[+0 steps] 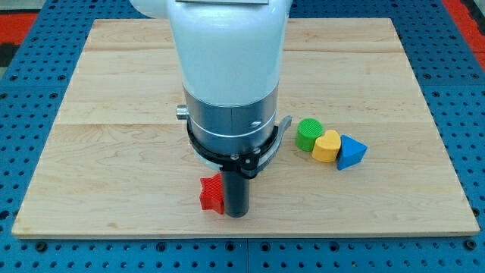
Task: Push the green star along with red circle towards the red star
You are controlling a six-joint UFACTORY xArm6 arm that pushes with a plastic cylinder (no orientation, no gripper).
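A red star block [211,193] lies near the view's bottom, left of centre, on the wooden board [114,114]. My tip [237,214] stands just to its right, touching or nearly touching it. The rod and the white arm body hide the board's middle. No green star and no red circle show; they may be hidden behind the arm.
At the view's right sit a green round block [308,133], a yellow heart-shaped block [327,145] and a blue triangular block [351,152], packed together. The board lies on a blue perforated table.
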